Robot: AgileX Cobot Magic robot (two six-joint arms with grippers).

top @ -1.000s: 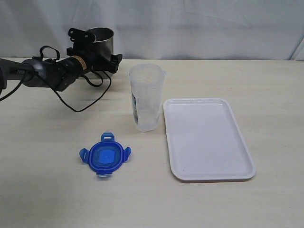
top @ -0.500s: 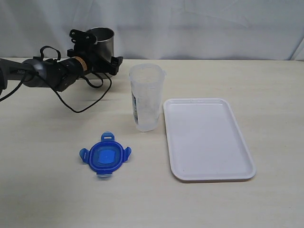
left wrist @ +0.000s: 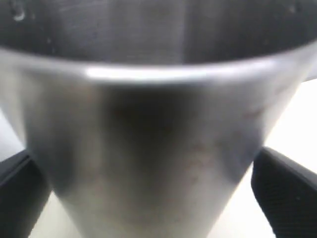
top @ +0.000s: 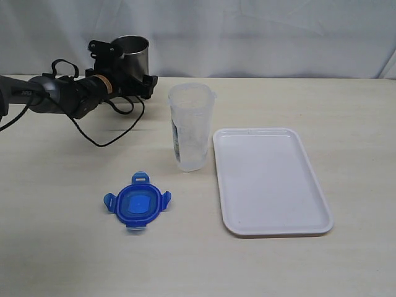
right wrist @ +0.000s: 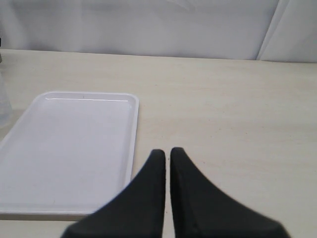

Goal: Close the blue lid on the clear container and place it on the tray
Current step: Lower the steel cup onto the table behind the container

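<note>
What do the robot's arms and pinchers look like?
The left arm is black and rounded, with a tan band near the wrist and a thin black cable looping off it. The left gripper is black too. The right gripper has two black fingers tapering to narrow tips.

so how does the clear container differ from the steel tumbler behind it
The clear container is see-through plastic with a printed label; the steel tumbler is opaque, shiny metal. The clear container stands free beside the tray; the steel tumbler sits farther back, between the wide-spread fingers of the left gripper. Both stand upright, open-topped and lidless.
</note>
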